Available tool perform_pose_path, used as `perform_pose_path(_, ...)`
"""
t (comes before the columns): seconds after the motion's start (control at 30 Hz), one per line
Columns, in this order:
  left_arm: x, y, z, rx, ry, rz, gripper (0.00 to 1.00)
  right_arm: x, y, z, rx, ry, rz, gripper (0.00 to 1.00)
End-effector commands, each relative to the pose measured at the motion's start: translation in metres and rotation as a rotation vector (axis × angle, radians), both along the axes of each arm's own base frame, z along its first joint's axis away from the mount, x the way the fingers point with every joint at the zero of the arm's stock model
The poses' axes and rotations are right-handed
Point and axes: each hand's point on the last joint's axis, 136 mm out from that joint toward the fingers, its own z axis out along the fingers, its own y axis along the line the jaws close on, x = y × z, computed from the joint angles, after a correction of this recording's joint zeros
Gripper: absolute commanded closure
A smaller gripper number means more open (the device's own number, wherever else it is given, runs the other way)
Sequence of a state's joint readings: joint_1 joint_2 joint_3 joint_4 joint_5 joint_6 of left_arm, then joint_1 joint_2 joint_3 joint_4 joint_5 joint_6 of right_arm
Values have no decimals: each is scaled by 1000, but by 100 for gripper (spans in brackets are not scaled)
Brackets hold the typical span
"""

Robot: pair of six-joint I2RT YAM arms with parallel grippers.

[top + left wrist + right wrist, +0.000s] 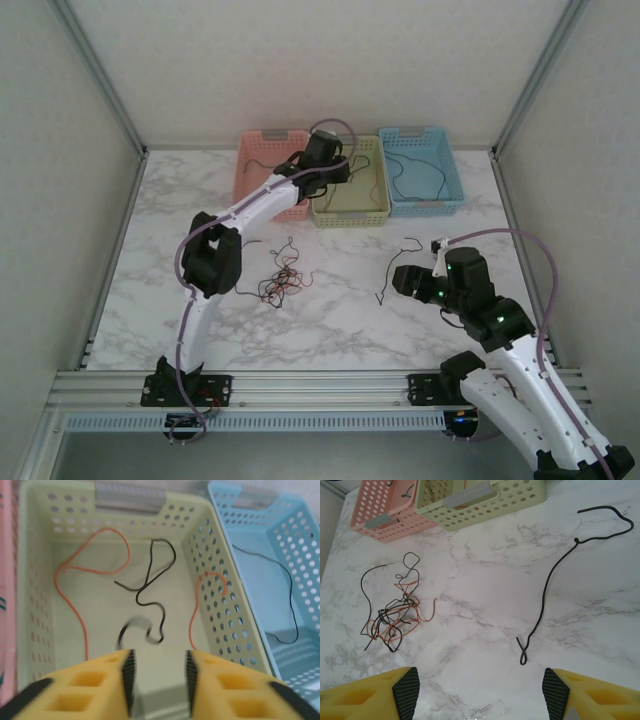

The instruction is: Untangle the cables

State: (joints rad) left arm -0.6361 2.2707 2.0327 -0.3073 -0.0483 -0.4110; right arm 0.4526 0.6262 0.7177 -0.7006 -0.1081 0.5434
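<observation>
Top external: knot (281, 280) of thin black and red-orange cables on table (340, 320) beside left arm (215, 260); lone black cable (397, 268) ahead of right gripper (400, 282); three baskets: pink basket (255, 160), green basket (350, 215), blue basket (425, 207); left gripper (335, 178) over green basket

Left wrist: jaws parted, gripping nothing; in green basket, one black cable (151, 560), two red-orange cables (106, 529); in blue basket, one black wire (296, 615)

Right wrist: jaws wide, empty; knot left, lone black cable right
</observation>
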Motion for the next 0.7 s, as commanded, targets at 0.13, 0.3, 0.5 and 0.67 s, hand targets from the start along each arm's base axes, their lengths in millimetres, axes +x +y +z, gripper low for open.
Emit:
perform_pose_path(0.13, -34, -12, 13, 37, 53, -115, 42, -2, 2, -7, 2, 18, 9, 30)
perform_pose_path(0.3, -46, 2, 51, 25, -4, -105, 41, 1, 2, -15, -8, 39, -1, 29)
perform_pose_path(0.5, -99, 37, 141, -63, -149, -129, 41, 15, -14, -46, -95, 108, -124, 27)
perform_pose_path(0.67, -165, 92, 177, -112, -217, -113, 34, 36, -17, -72, -175, 173, -180, 29)
